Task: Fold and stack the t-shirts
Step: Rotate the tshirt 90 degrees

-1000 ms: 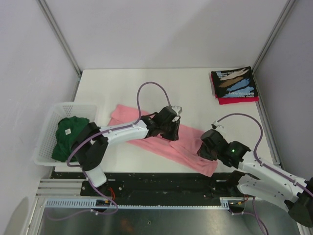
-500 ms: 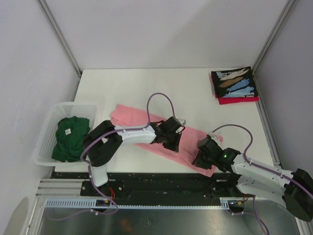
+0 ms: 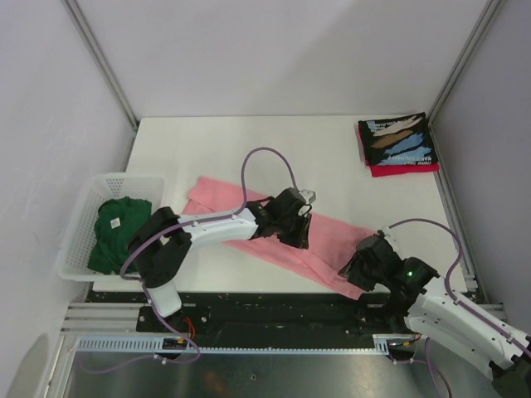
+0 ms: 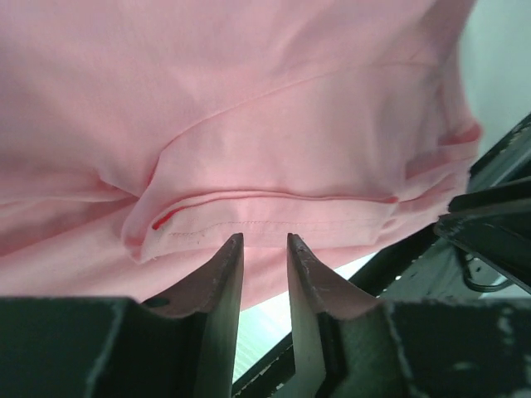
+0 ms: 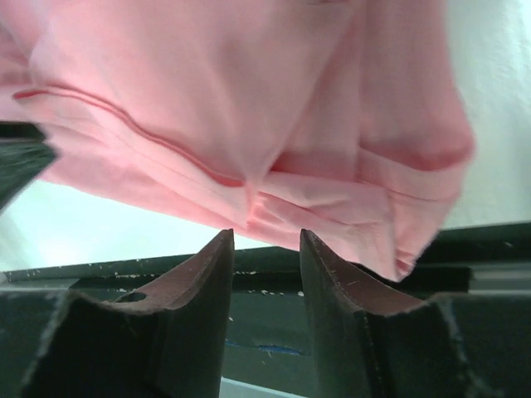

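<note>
Top external view, far left: dark green t-shirt (image 3: 116,234) heaped in white basket (image 3: 76,217) at the left edge of the bench (image 3: 249,149). Across the middle: pink t-shirt (image 3: 217,196) laid out as a long diagonal band, from near the basket down to the near right edge, doubled lengthwise by the look of it.

Over its centre: left end effector (image 3: 295,230), shown in the left wrist view with jaws slightly parted and holding nothing, tips just short of a stitched hem. At the band's lower right end: right end effector (image 3: 362,264), likewise parted and empty in the right wrist view, with layered pink edges just beyond its tips.

Far right corner, well apart from both arms: black printed t-shirt (image 3: 397,139) folded atop red t-shirt (image 3: 405,169).

Pink cloth judged soft, light and limp, and likely to sag, slip and come unfolded if lifted from one point. Best pinched through every layer, at the hem and at the end edge, both ends together, before carrying over for the next fold.
</note>
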Robot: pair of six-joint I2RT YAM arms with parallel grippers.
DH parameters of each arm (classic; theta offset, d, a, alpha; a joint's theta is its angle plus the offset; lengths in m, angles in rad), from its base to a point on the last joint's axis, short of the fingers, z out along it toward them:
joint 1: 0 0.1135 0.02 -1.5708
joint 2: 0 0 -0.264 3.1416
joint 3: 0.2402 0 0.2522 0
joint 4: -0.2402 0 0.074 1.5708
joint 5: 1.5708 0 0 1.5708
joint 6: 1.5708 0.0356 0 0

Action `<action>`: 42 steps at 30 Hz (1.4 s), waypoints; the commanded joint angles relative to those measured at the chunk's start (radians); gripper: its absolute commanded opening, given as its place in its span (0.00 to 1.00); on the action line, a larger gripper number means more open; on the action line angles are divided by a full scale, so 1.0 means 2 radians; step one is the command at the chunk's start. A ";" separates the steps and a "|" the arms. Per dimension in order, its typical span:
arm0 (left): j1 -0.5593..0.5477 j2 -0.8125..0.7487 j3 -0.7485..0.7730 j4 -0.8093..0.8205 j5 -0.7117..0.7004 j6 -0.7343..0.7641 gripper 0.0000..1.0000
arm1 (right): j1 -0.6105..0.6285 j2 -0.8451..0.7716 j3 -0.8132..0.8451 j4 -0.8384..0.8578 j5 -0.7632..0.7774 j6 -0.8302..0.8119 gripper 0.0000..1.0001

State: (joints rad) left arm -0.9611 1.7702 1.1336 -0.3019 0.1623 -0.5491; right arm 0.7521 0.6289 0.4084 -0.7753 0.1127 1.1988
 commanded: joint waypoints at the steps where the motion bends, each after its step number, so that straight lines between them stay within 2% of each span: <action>1: 0.019 -0.056 0.017 -0.001 0.000 0.012 0.33 | -0.016 -0.019 0.017 -0.081 0.023 0.060 0.43; 7: 0.065 -0.088 -0.007 -0.013 0.006 0.022 0.34 | -0.025 0.011 0.013 -0.030 0.001 0.094 0.45; 15: 0.107 -0.132 -0.039 -0.026 0.005 0.035 0.34 | -0.035 0.079 -0.013 0.042 -0.007 0.099 0.45; 21: 0.128 -0.147 -0.049 -0.036 0.002 0.045 0.35 | -0.105 0.132 -0.011 0.107 -0.008 0.038 0.45; 25: 0.142 -0.145 -0.047 -0.056 -0.020 0.055 0.35 | -0.159 0.206 0.017 0.161 -0.007 -0.015 0.45; 29: 0.150 -0.140 -0.053 -0.078 -0.057 0.056 0.34 | -0.183 0.321 0.086 0.213 -0.009 -0.073 0.45; 32: 0.157 -0.134 -0.063 -0.092 -0.088 0.051 0.34 | -0.187 0.429 0.179 0.222 -0.012 -0.128 0.45; 37: 0.171 -0.125 -0.069 -0.115 -0.154 0.056 0.34 | -0.194 0.603 0.358 0.191 -0.031 -0.211 0.41; 42: 0.193 -0.108 -0.045 -0.146 -0.216 0.084 0.34 | -0.198 0.719 0.524 0.148 -0.044 -0.280 0.40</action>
State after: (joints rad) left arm -0.6117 1.5280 0.9970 -0.5358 -0.1192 -0.4465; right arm 0.3656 1.9171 1.2610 -0.4149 0.0204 0.8085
